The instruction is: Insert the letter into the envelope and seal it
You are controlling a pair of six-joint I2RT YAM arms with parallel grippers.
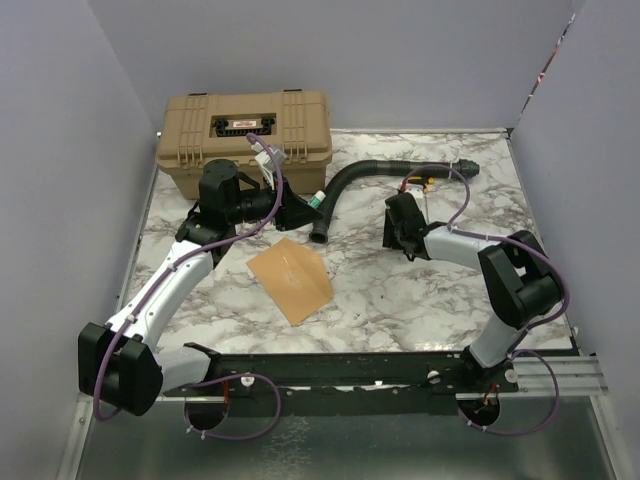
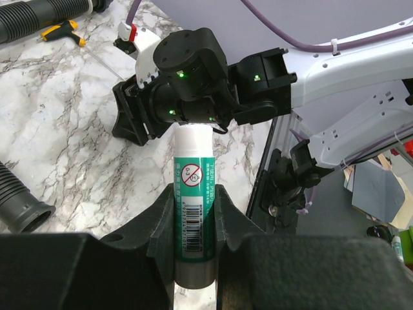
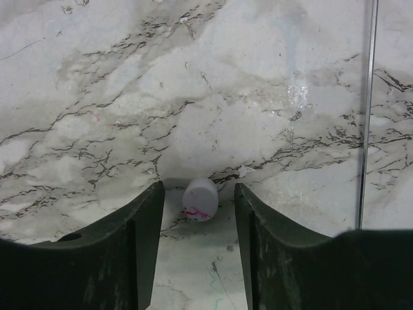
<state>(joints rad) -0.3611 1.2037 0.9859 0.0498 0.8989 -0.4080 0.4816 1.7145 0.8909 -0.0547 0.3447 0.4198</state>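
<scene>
The orange-tan envelope [image 1: 290, 278] lies flat on the marble table, in front of both grippers and touched by neither. The letter is hidden from view. My left gripper [image 1: 300, 208] [image 2: 195, 188] is shut on a green and white glue stick [image 2: 193, 194], which points toward the right arm's wrist. My right gripper [image 1: 400, 228] [image 3: 198, 187] hangs open just above the table. A small white cap [image 3: 200, 200] with pink marks lies on the marble between its fingers, touching neither one.
A tan toolbox [image 1: 245, 140] stands at the back left. A black corrugated hose [image 1: 345, 185] curves across the back middle. A yellow-handled screwdriver [image 2: 61, 30] lies near the hose. Purple walls close in the table on three sides.
</scene>
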